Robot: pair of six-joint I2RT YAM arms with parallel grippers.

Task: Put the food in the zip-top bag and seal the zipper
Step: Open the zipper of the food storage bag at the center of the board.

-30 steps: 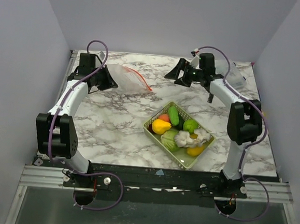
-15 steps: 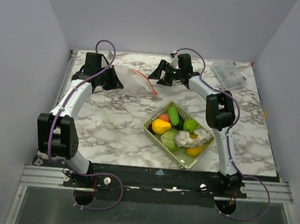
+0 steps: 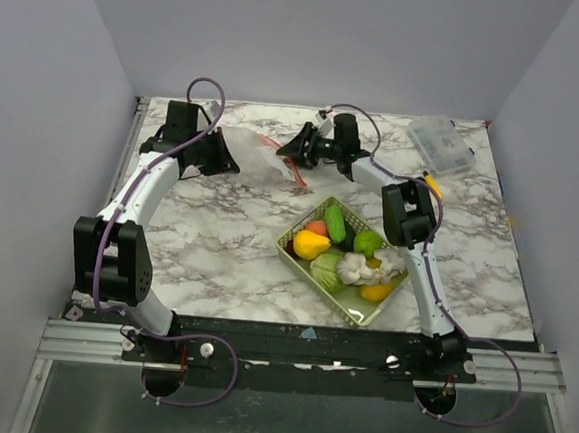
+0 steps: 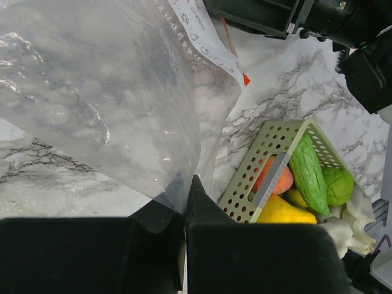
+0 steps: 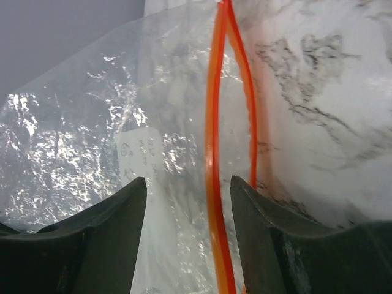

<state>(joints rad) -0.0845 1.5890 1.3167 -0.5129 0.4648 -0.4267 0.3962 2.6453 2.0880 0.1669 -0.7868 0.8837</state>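
Pinching a corner of the zip-top bag (image 4: 104,92) with the left claw (image 4: 185,187), pressed together on the film, at the far side of the tabletop (image 3: 227,242). Straddling the zipper (image 5: 214,153) with the right claw (image 5: 187,184), spread and the nearer one to it; running lengthwise between its fingers (image 5: 98,245), away from the wrist. Leaving the food (image 3: 347,251) in the basket (image 3: 362,321).

txt: none legible | zip-top bag (image 4: 92,92), white strip (image 4: 202,40): tiny print, too sm. to read

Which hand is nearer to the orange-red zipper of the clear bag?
Right. The right hand has the zipper between its open fingers; the left hand pinches the bag at the opposite end.
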